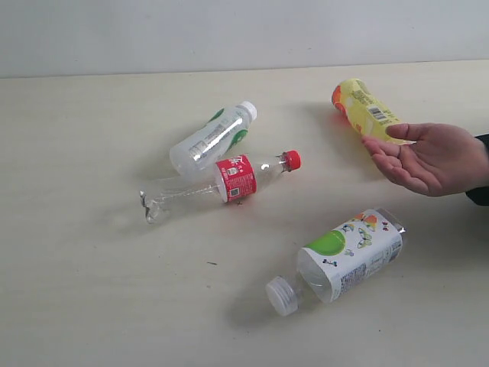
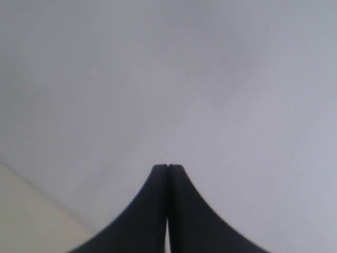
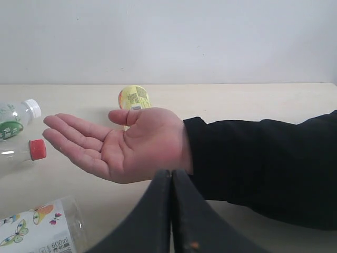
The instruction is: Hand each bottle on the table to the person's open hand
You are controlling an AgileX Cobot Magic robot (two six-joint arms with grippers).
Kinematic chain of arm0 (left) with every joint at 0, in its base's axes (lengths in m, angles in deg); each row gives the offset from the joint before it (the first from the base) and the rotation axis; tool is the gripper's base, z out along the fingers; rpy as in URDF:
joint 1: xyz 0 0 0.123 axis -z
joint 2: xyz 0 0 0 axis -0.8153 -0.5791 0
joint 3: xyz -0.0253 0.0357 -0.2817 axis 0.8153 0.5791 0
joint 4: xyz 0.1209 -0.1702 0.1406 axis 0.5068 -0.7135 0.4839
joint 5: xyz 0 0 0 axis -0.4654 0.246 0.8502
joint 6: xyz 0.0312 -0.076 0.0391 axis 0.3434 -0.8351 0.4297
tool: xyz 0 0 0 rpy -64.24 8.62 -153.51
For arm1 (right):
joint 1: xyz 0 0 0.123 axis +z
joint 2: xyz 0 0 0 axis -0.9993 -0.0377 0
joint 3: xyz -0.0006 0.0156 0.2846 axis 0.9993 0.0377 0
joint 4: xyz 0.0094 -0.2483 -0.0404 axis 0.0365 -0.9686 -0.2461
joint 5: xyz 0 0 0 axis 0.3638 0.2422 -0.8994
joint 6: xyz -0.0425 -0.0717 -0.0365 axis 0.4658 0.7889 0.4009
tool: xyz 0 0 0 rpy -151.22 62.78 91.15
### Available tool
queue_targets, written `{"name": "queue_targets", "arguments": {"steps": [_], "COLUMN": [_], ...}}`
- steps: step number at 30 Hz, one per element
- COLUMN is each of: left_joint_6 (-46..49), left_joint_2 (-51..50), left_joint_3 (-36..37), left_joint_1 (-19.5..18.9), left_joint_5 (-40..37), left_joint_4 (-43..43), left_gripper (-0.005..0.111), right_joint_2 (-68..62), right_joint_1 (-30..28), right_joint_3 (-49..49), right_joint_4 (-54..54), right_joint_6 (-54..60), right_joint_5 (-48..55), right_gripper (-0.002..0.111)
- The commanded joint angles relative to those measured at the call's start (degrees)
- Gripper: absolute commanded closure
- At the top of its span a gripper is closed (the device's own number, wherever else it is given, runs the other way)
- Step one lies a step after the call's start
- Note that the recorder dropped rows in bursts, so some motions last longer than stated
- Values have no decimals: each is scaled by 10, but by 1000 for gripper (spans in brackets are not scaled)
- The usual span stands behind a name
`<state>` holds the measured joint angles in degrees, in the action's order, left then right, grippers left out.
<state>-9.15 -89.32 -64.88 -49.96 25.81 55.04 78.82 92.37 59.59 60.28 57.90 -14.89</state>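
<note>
Table (image 1: 92, 306): open hand (image 1: 432, 157) at right edge, maybe touching yellow bottle (image 1: 365, 109).
Your left gripper (image 2: 168, 166) and right gripper (image 3: 171, 171) are pinched closed.

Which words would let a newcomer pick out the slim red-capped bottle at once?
On the pale table, look left of the open hand at the exterior view's right edge. Two clear bottles lie side by side near the middle; the slim bottle is the nearer one. It alone has a red cap and red label; its neighbour has a white cap.
</note>
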Motion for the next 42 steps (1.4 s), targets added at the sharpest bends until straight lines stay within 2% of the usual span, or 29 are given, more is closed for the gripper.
{"name": "queue_targets", "arguments": {"steps": [1,4,7,12,16,18,21,24,27,31,36,39,42], "left_joint_6": [-99,-99,-110,-174,-182,-147,-47,91,219,319,339,408,469], "left_joint_2": [4,-23,-94,-257,-402,-479,-586,-687,-784,-884,-992,-1072,-1119], "left_joint_3": [-13,-85,-184,-352,-437,-473,-527,-586,-642,-719,-824,-895,-928], "left_joint_1": [0,0,0,0,1,14,56,109,173,253,316,349,359], "left_joint_5": [169,188,125,-101,-264,-339,-460,-544,-582,-607,-688,-753,-793], "left_joint_4": [4,28,142,343,361,348,291,208,167,169,181,183,185], "left_gripper": [105,105,105,105,105,105,105,105,105,104,83,52,31], "right_joint_2": [2,2,2,2,2,2,2,2,2,2,2,2,2], "right_joint_1": [-3,-3,-3,-3,-3,-3,-3,-3,-3,-3,-3,-3,-3], "right_joint_3": [2,2,2,2,2,2,2,2,2,2,2,2,2], "right_joint_4": [-3,-3,-3,-3,-3,-3,-3,-3,-3,-3,-3,-3,-3], "right_joint_6": [0,0,0,0,0,0,0,0,0,0,0,0,0], "right_joint_5": [-6,-6,-6,-6,-6,-6,2,2,2,2,2,2,2], "right_gripper": [108,108,108,108,108,108,108,108,108,108,108,108,108]}}
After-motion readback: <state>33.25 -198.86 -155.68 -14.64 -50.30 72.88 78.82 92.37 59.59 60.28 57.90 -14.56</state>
